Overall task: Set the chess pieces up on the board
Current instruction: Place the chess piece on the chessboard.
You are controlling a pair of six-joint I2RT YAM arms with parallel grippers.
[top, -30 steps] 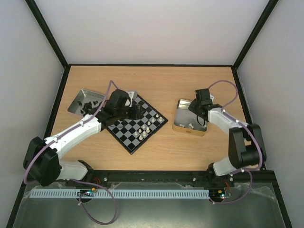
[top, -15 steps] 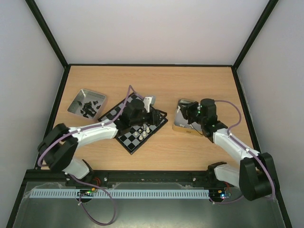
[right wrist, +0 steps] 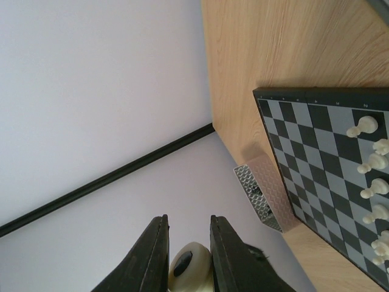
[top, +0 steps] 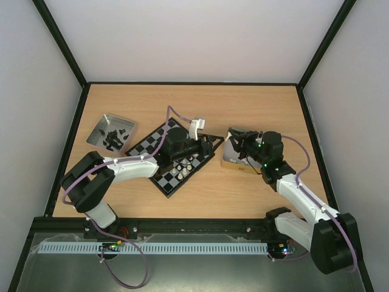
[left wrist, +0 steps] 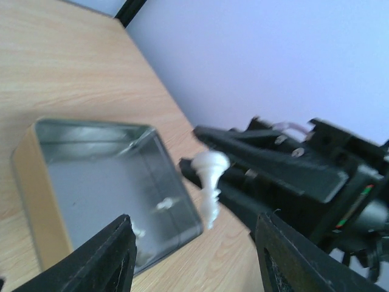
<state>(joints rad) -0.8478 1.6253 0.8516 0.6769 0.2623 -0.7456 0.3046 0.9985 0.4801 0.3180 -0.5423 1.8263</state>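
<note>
Lifted clear of the shallow gold-sided tin (top: 234,163), the right arm's fingers (left wrist: 261,155) are clamped on a cream chess piece (left wrist: 209,188) right of the black-and-grey checked board (top: 167,185), and the left arm's fingers (left wrist: 115,255), apart, have swung across to meet it, probably for a handover.

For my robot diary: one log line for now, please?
right tool: shut on white chess piece | left tool: open, facing it | board: partly set

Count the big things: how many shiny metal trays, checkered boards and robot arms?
Shallow silver metal trays: 2, left tray, right tray
Black-and-grey checkered chessboard: 1
White-and-black robot arms: 2, left arm, right arm
Total: 5
</note>
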